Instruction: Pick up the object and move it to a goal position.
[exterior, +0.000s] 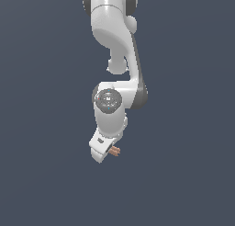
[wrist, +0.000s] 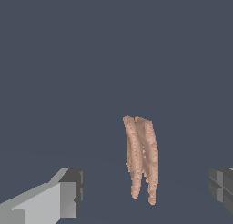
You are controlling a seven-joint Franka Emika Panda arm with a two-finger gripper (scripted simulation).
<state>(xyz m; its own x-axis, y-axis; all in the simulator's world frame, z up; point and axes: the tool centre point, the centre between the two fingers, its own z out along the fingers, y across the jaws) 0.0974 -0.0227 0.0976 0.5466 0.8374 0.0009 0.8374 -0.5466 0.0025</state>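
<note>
The object (wrist: 142, 159) is a small brownish-orange ridged piece, like two joined sausages, lying on the dark grey floor. In the wrist view it lies between my two fingers, touching neither; the left finger (wrist: 68, 196) and the right finger (wrist: 222, 189) stand far apart. My gripper (wrist: 145, 193) is open around it. In the exterior view the object (exterior: 115, 150) peeks out beside the white hand, with my gripper (exterior: 109, 152) low over it and its fingertips mostly hidden by the hand.
The white arm (exterior: 112, 41) reaches down from the top of the exterior view. The floor (exterior: 183, 128) is plain dark grey, with nothing else on it in view.
</note>
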